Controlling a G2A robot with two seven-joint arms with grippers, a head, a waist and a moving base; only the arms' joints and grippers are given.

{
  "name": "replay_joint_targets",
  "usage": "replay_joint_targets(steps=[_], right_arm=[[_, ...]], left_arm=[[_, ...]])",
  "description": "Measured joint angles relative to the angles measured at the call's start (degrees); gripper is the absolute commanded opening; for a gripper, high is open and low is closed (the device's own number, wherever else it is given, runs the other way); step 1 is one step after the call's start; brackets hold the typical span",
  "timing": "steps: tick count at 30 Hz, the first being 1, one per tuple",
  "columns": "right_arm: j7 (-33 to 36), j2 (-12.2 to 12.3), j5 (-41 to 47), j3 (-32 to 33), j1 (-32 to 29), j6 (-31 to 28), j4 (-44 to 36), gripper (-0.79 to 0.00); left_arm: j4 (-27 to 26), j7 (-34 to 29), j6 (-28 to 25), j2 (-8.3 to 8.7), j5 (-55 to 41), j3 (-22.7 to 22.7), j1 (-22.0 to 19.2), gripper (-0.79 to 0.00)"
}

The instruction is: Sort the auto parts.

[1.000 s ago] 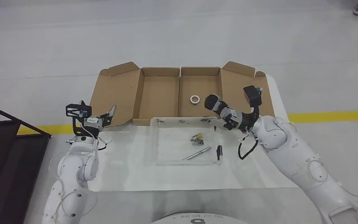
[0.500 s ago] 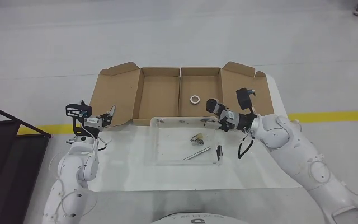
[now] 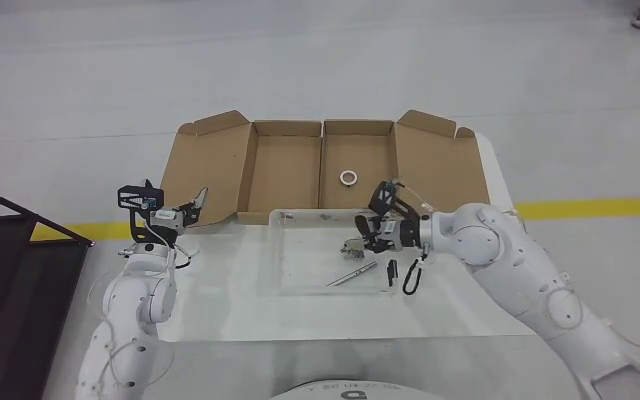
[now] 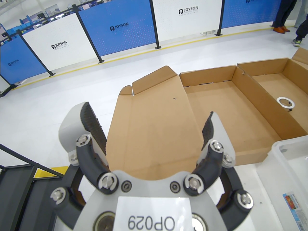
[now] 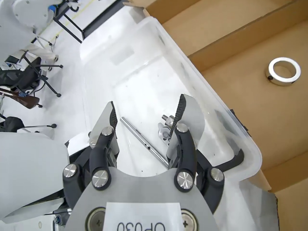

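A clear plastic tray point(image 3: 300, 213) in front of the cardboard box point(image 3: 285, 165) holds a thin metal rod point(image 3: 352, 274), a small metal fitting point(image 3: 351, 245) and a black part point(image 3: 392, 268). My right gripper point(image 3: 368, 228) hangs open over the tray's right half. In the right wrist view the rod point(image 5: 142, 138) lies between the spread fingers of the right gripper point(image 5: 146, 102), and the fitting point(image 5: 166, 131) sits against one finger. A silver ring point(image 3: 345, 177) lies in the box's right compartment. My left gripper point(image 4: 148, 109) is open and holds nothing, by the box's left flap.
The box has two shallow compartments and flaps folded out on both sides; the left compartment point(image 4: 216, 102) holds nothing. The tray's corner point(image 4: 288, 145) is to the right of the left gripper. A black frame point(image 3: 30, 250) stands off the table's left edge.
My right gripper has swung from the box's right flap down and left to over the tray, turning at the wrist. The left arm has stayed still.
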Motion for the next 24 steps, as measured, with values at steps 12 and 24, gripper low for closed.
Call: replay_joint_targets(steps=[12, 24], right_arm=[[1.6, -2.5, -2.9, -6.1, 4.5, 8.0, 5.2, -0.394], [3.7, -3.7, -4.7, -7.8, 5.9, 13.2, 7.2, -0.336]], left_arm=[[0.0, 0.0, 0.0, 0.0, 0.0, 0.0, 0.0, 0.0], [0.0, 0.0, 0.0, 0.0, 0.0, 0.0, 0.0, 0.0]])
